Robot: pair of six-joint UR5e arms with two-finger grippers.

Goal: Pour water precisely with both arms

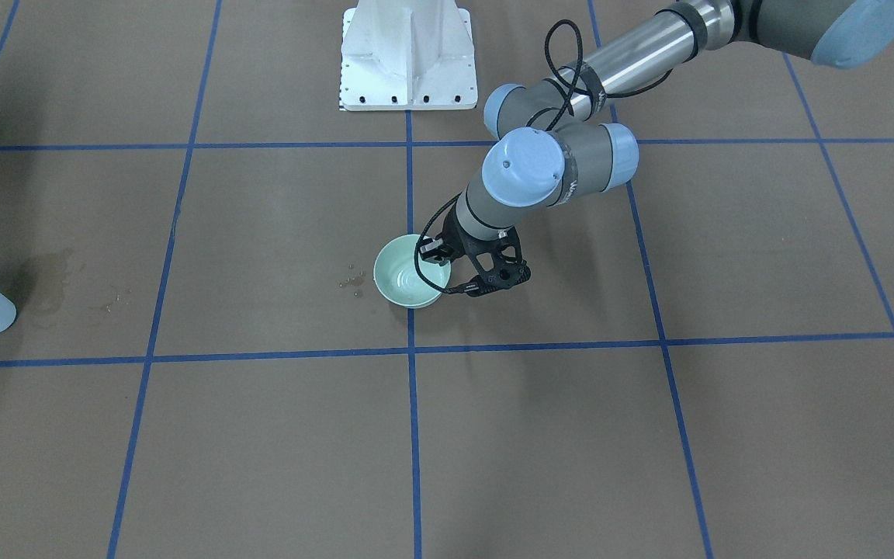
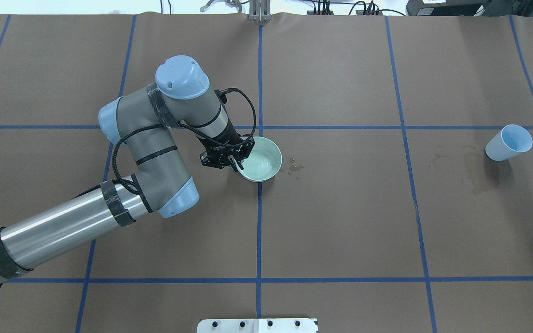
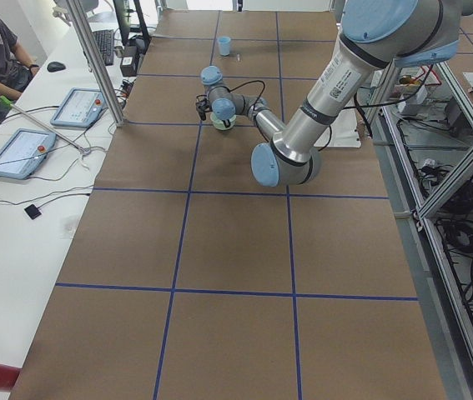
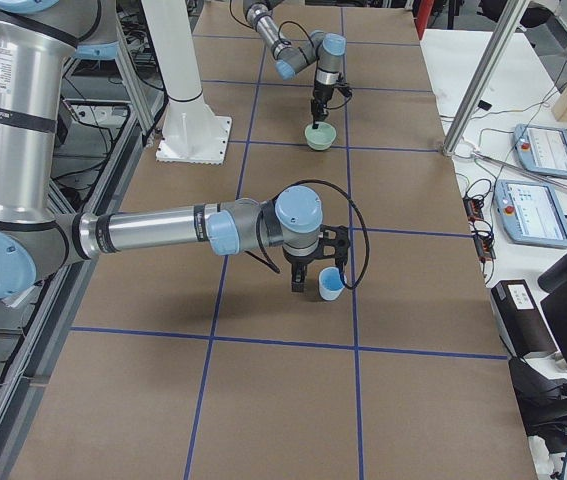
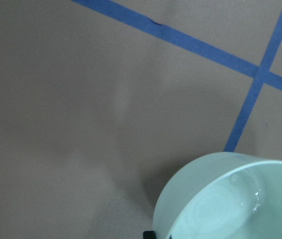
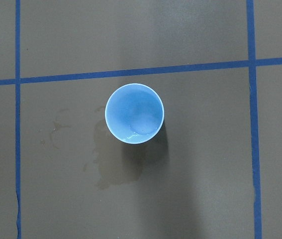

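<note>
The water lies shallow in the bottom of a pale green bowl, showing as faint ripples and a few white glints. The bowl sits on the brown tabletop right on one of the blue tape lines, roughly mid-table. The left gripper comes down on the bowl's rim on the robot's left side, its fingers drawn narrow and pinched on that edge, one tip dark against the outer wall in the wrist view. The left arm folds back from there toward the near left corner. Just beside the bowl on its other side, a scatter of small droplets marks the paper.

Well apart, toward the robot's right end, a light blue cup stands upright next to a damp stain. The right gripper is well above the cup, and it is wide open. The right arm stretches out high above the table. The white pedestal stands at the robot's side.
</note>
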